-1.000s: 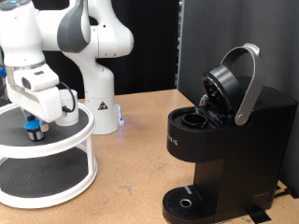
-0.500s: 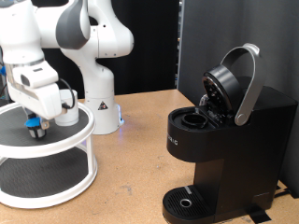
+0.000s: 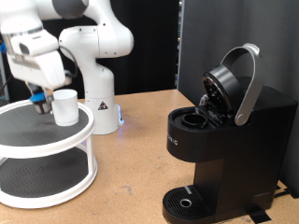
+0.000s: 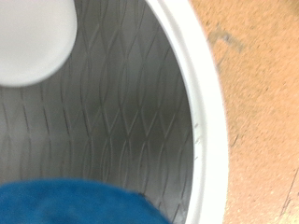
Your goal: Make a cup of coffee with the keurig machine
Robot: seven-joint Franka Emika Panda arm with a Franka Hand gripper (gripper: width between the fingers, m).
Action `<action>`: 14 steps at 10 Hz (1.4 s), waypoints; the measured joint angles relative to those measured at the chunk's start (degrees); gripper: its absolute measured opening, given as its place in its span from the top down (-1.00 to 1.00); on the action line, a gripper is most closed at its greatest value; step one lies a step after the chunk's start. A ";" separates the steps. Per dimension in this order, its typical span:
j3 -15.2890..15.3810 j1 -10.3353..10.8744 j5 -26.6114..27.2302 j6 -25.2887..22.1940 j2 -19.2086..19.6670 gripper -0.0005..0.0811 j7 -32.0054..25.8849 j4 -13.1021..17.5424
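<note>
The keurig machine [image 3: 224, 140] stands on the table at the exterior view's right, lid tipped up and back, pod chamber open, drip tray bare. On the top tier of the white two-tier stand [image 3: 47, 154] at the left, the cup [image 3: 64, 107] stands upright — handle hidden. Just beside it hangs the gripper [image 3: 39, 99], something blue at its fingertips; fingers too obscured to tell their spread.

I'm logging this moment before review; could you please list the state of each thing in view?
keurig machine: lid raised, pod chamber open, nothing on its drip tray.
cup: upright on the top tier of the white stand.
white stand: upright, two tiers.
gripper: above the top tier beside the cup, with a small blue thing at its tip.
</note>
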 joint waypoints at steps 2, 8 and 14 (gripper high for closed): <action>0.91 0.00 0.06 -5.67 -1.80 -0.17 0.30 2.59; 3.65 2.26 12.15 -4.66 -2.04 -0.17 10.00 3.15; 9.67 4.69 17.33 -1.94 1.50 -0.17 23.03 7.10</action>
